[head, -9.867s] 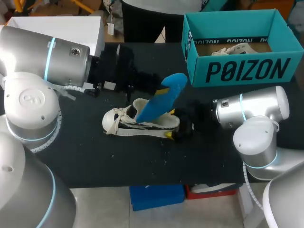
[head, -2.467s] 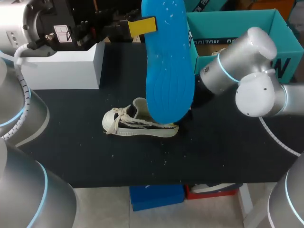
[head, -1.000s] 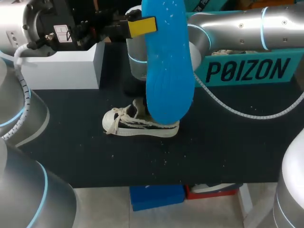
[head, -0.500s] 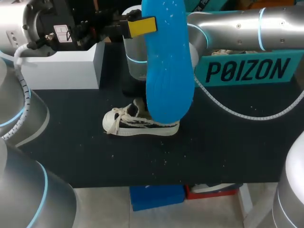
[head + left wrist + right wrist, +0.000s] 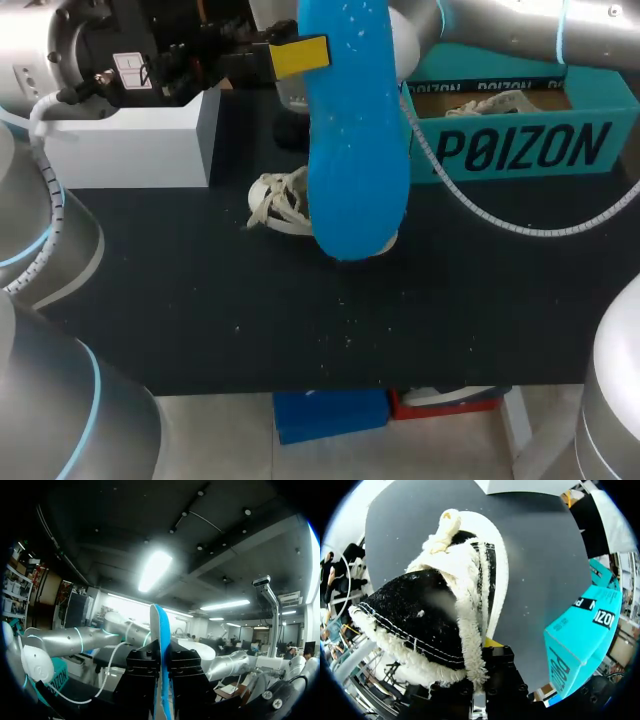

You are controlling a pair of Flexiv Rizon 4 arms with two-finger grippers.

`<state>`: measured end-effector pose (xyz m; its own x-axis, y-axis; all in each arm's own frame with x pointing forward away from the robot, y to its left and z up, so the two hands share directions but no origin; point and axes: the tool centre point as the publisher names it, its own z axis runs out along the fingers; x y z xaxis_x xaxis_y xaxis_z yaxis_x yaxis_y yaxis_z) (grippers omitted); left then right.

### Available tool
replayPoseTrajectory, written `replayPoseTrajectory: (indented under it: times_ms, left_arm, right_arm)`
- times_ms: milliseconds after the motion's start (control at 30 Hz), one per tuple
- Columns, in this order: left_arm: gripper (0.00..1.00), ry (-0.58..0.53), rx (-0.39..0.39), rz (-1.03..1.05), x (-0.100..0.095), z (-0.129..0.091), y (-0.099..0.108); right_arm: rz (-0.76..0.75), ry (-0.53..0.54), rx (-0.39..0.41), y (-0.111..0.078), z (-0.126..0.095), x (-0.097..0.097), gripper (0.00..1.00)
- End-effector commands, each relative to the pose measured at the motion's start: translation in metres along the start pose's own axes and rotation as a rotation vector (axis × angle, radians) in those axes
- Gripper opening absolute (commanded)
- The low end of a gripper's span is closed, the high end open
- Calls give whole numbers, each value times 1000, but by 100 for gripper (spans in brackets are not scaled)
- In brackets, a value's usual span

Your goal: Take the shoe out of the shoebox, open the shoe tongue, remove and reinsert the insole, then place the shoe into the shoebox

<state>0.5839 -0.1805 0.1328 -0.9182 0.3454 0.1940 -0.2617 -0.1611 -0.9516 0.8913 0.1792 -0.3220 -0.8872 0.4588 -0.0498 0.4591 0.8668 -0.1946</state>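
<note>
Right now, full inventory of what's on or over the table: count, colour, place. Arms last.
insole: 1, blue, held up over the table, clamped edge-on in the left gripper
shoe: 1, cream with black, mid-table, partly hidden behind the insole in the head view; gripped at the heel collar
shoebox: 1, teal, far right of the table, open
white contents: 1, inside the shoebox; cannot tell what it is
white box: 1, far left of the table
table: 1, black top
left gripper: shut on the insole
right gripper: reaches in from the right, shut on the shoe
</note>
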Motion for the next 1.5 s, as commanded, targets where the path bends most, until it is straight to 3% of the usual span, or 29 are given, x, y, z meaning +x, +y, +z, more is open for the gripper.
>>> replayPoseTrajectory:
  times_ms: [33, 133, 267, 633, 867, 1200, 1500]
  left_arm:
    - [0, -2, 0, 1, -1, 2, 0]
    - [0, -2, 0, 1, -1, 2, 0]
    - [0, -2, 0, 1, -1, 2, 0]
    - [0, -2, 0, 1, -1, 2, 0]
    - [0, -2, 0, 1, -1, 2, 0]
    - [0, -2, 0, 1, -1, 2, 0]
    - [0, -2, 0, 1, -1, 2, 0]
  right_arm:
    - [602, 77, 40, -15, -33, -15, 0]
    - [851, 117, 39, -17, -33, -26, 0]
    - [1048, 153, -1, -12, -31, -28, 0]
    - [1284, 148, -52, 0, -15, -30, 0]
    - [1283, 150, -67, 9, 0, -25, 0]
    - [1209, 66, -66, 30, 33, -9, 0]
    - [1192, 59, -46, 31, 60, -5, 0]
